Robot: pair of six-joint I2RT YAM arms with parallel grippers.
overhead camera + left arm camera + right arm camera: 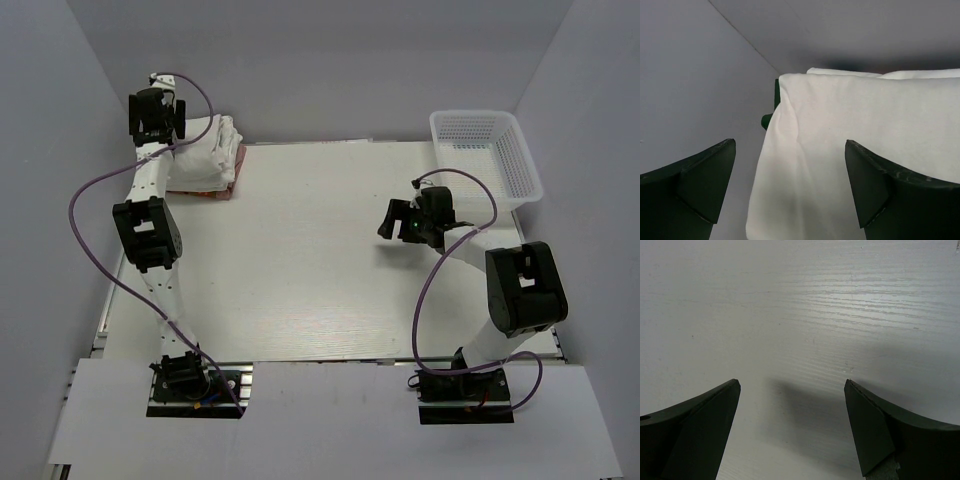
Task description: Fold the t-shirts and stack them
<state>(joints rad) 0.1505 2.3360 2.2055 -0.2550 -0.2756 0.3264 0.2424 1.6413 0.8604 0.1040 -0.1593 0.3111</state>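
A stack of folded t-shirts (208,155) sits at the table's far left corner, white ones on top and an orange-pink one (225,193) at the bottom. My left gripper (157,118) hovers open just above the stack's left end. In the left wrist view the top white shirt (865,150) fills the space between my spread fingers, and a dark green bit (774,102) shows at its far left edge. My right gripper (400,222) is open and empty above the bare table (805,315), right of centre.
A white plastic lattice basket (488,150) stands at the far right corner, with nothing showing inside. Grey walls (330,60) close in the table on the back and sides. Purple cables loop along both arms.
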